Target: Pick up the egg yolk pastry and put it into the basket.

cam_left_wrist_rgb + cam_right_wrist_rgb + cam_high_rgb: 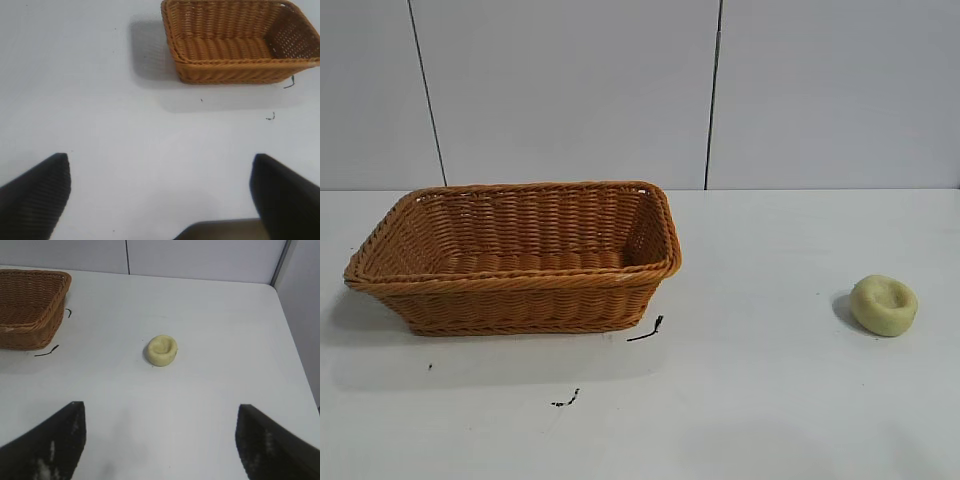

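Pastry (pixel 884 305) sits on the table (pixel 770 400), well right of the basket (pixel 520 258). Right gripper (pixel 160 445) hangs well back from it, jaws wide, holding nothing. Left gripper (pixel 160 195) also wide, well back from the basket.

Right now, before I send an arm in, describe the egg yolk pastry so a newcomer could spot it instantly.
Start at the orange-brown wicker basket on the white table; look well to its right, to the arms' right side. There the egg yolk pastry sits alone: a small, pale yellow, round puck with a dimpled top, touching nothing.
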Available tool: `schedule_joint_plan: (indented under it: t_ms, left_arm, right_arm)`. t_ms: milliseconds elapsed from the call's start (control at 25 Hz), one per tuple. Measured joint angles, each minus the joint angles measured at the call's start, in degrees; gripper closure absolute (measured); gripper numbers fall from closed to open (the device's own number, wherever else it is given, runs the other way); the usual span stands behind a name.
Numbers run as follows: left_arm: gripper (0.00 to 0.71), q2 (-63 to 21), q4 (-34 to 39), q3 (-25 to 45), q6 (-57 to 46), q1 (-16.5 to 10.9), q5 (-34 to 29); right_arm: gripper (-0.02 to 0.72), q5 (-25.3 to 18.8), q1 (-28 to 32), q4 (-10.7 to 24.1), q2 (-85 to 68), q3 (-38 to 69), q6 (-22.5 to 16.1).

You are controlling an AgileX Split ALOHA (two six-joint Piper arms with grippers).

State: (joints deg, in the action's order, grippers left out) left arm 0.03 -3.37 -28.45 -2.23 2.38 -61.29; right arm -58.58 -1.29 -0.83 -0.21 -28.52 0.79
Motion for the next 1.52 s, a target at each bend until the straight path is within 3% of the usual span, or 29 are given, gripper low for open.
schedule_joint_plan:
  t_ms: [400,560,760,1120,1520]
  left_arm:
    - [0.015,0.00,0.00,0.00,0.00,0.00,0.00]
    - [0.015,0.00,0.00,0.00,0.00,0.00,0.00]
    - [0.015,0.00,0.00,0.00,0.00,0.00,0.00]
    - [0.015,0.00,0.00,0.00,0.00,0.00,0.00]
    - [0.015,0.00,0.00,0.00,0.00,0.00,0.00]
  right_arm:
    - [0.134,0.16,0.00,0.00,0.00,-0.06,0.00]
    - [0.073,0.63,0.00,0.00,4.65,-2.07,-0.12]
    - [0.021,1.47,0.00,0.00,22.40,-6.28,-0.16]
    - [0.017,3.19,0.00,0.00,61.31,-19.46,-0.19]
    - [0.017,5.57,0.00,0.00,93.78,-40.07,-0.19]
